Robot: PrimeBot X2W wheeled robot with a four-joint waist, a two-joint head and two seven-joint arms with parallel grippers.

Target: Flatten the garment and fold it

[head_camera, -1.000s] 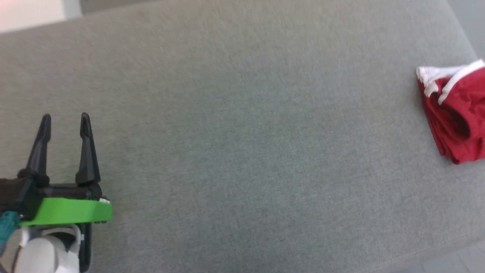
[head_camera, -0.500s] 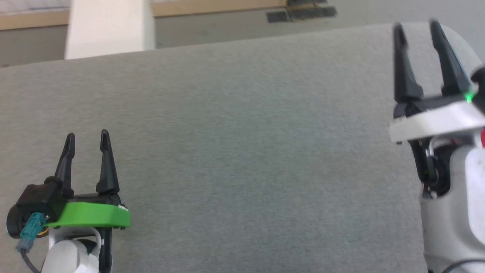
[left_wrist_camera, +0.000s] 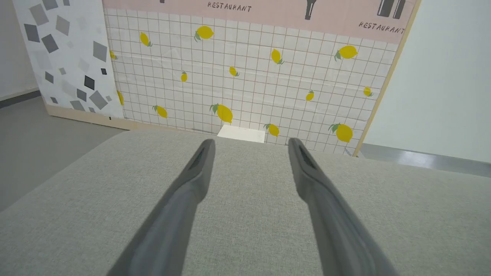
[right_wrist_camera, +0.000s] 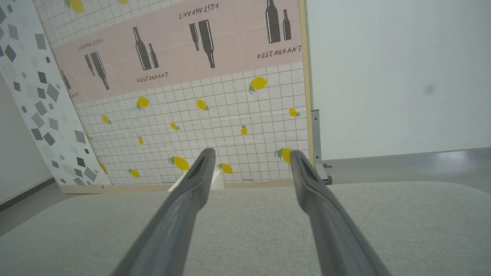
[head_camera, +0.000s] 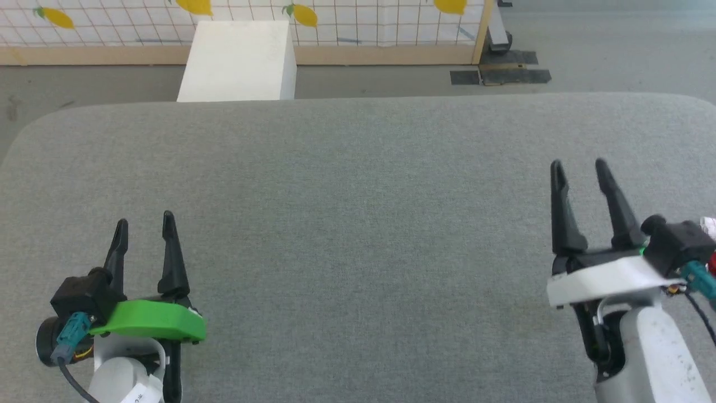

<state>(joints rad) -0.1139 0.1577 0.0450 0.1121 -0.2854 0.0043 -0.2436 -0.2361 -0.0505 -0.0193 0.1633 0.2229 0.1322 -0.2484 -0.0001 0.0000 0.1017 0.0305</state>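
Fingers [head_camera: 170, 252] apart on my left gripper [head_camera: 145, 219], lower left, holding nothing over the grey cushion [head_camera: 358, 212]. My right gripper [head_camera: 578, 163], lower right, is spread wide too, nothing in it. The garment [head_camera: 709, 226] is just a red-and-white sliver at the right edge, behind my right wrist.

grey cloth surface [head_camera: 358, 224], white block [head_camera: 238, 59], white grid panel [left_wrist_camera: 249, 88] with yellow lemons [left_wrist_camera: 223, 113], pink bottle-print band [right_wrist_camera: 172, 50]

The head view's right edge is cutting the garment [head_camera: 709, 225] down to a red and white sliver behind the wrist of the right pincer [head_camera: 578, 165]. The far rim of the worktop [head_camera: 358, 224] is hiding the base of the white box [head_camera: 238, 61].
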